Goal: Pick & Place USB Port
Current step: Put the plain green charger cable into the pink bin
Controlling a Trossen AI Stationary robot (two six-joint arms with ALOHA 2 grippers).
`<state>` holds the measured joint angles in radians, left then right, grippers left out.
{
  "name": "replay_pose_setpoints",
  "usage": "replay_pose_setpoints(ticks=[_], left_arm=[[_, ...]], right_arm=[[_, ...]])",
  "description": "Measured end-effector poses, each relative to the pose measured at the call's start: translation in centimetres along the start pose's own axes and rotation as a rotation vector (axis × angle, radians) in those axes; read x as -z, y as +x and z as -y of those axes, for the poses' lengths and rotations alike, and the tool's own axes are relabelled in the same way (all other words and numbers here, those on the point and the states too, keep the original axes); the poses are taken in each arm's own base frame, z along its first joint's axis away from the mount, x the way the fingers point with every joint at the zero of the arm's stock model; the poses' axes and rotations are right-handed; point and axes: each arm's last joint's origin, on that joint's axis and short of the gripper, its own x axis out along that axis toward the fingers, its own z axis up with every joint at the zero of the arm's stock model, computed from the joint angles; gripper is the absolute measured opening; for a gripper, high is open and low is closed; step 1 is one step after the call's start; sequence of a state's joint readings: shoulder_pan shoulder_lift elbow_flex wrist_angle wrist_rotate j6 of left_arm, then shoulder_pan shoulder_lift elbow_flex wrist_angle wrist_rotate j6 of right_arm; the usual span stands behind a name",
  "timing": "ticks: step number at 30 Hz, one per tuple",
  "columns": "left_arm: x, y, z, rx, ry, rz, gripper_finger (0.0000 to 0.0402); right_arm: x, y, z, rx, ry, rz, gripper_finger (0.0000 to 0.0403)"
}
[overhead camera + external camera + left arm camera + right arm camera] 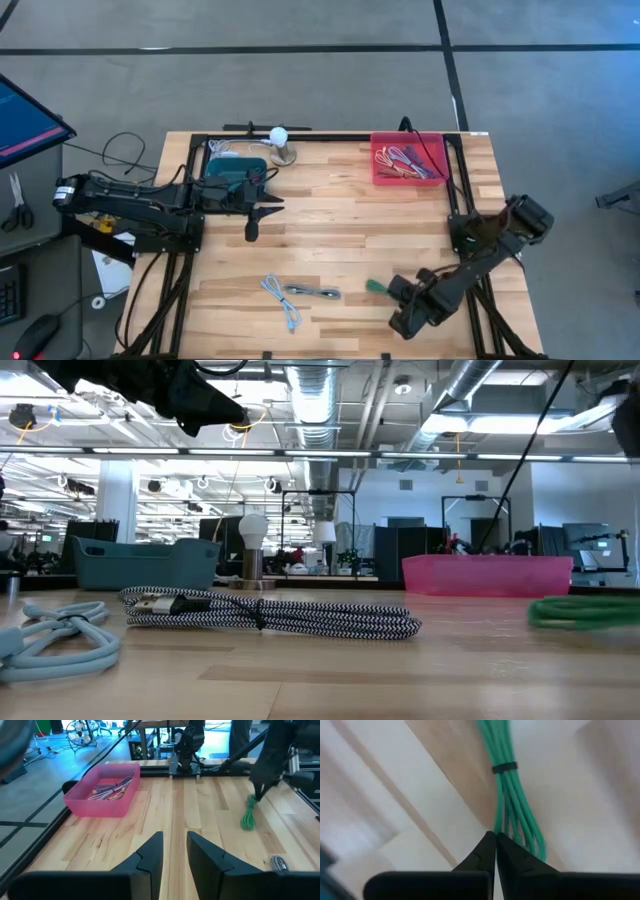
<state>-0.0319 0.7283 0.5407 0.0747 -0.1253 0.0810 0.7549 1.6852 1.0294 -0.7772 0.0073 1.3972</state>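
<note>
A bundled green USB cable, bound by a black tie, hangs from my right gripper over the table's front right. My right gripper stands over it, pointing down, shut on one end of the bundle. A black-and-white braided cable and a light blue cable lie on the table near the front edge, left of the green one. My left gripper hovers open over the table's left half, holding nothing. My right gripper pinches strands at one end of the green bundle between its two fingertips, coming from above and pointing down. The rest of the bundle stretches away from the fingers and hangs just above the table.
A pink bin holding several cables stands at the far right. A blue bin and a small lamp with a white bulb stand at the far left. Bare wood lies across the table's middle.
</note>
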Motion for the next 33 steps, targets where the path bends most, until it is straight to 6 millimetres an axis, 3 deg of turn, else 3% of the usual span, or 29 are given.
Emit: replay_pose_setpoints(ticks=[3, 15, 33], left_arm=[[0.0, 0.0, 0.0, 0.001, -0.006, 0.000, 0.0087], [0.0, 0.0, 0.0, 0.001, -0.010, -0.001, 0.0087], [0.0, 0.0, 0.0, 0.001, -0.010, 0.000, 0.0087]], right_arm=[[-0.6, -2.1, 0.1, 0.033, -0.014, 0.058, 0.0000], [-2.1, -6.0, 1.7, 0.045, -0.047, 0.251, 0.0000], [-6.5, -11.3, 7.8, 0.215, -0.155, 0.426, 0.0000]])
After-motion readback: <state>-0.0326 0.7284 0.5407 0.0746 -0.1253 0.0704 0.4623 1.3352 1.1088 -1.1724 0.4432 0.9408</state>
